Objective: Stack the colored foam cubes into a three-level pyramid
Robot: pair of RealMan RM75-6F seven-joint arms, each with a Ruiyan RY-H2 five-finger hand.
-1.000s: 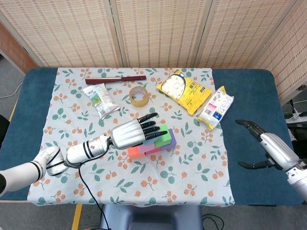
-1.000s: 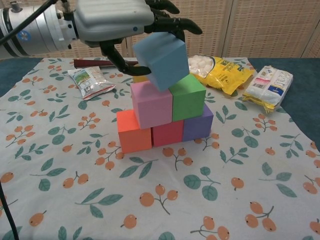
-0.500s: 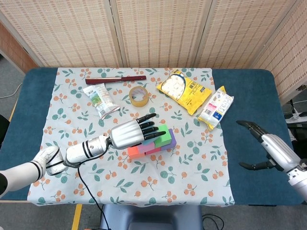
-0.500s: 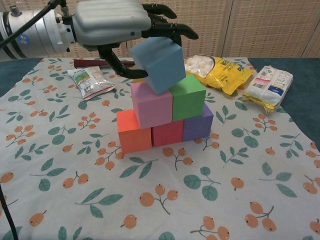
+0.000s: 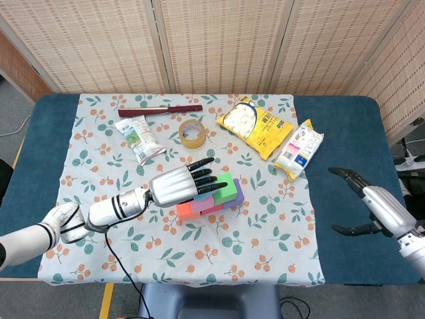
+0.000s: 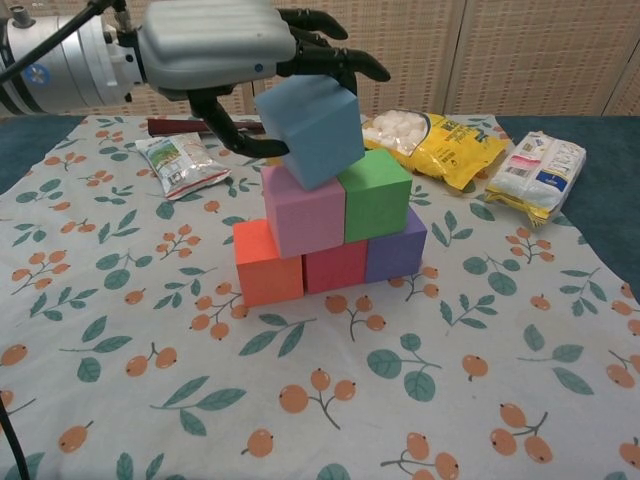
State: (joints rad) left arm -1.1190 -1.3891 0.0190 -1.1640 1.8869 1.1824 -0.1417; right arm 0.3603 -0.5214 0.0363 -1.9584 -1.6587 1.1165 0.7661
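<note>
— Gripping the light blue foam cube (image 6: pixel 308 130), is it, that silver left hand (image 6: pixel 215 50)?

— Yes. Its dark fingers (image 6: pixel 335 62) curl over the cube's top and its thumb presses the near left side, so the cube hangs tilted. The lower corner sits over the pink foam cube (image 6: pixel 303 213), left of the seam with the green foam cube (image 6: pixel 375 193) of the second level, apparently touching the pink one.

— And below those?

— A row of three on the floral cloth (image 6: pixel 150 330): the orange foam cube (image 6: pixel 265 262) on the left, the red foam cube (image 6: pixel 335 268) in the middle, the purple foam cube (image 6: pixel 395 250) on the right, all touching.

— What differs from a second ago?

— Little. The left hand has drifted slightly leftward and the blue cube with it, a touch lower against the pink and green pair. The five stacked cubes have not shifted.

— The other hand?

— In the head view the right hand (image 5: pixel 372 206) hovers over the blue desk (image 5: pixel 345 133) at the right edge, well apart from the stack, fingers spread and holding nothing. It has crept a little further right.

— Anything else up there?

— A yellow snack bag (image 5: pixel 255 126), a white packet (image 5: pixel 299 147), a roll of brown tape (image 5: pixel 191 133), a small white-and-green sachet (image 5: pixel 138 137) and a red-handled knife (image 5: pixel 159 108), all behind the stack.
</note>
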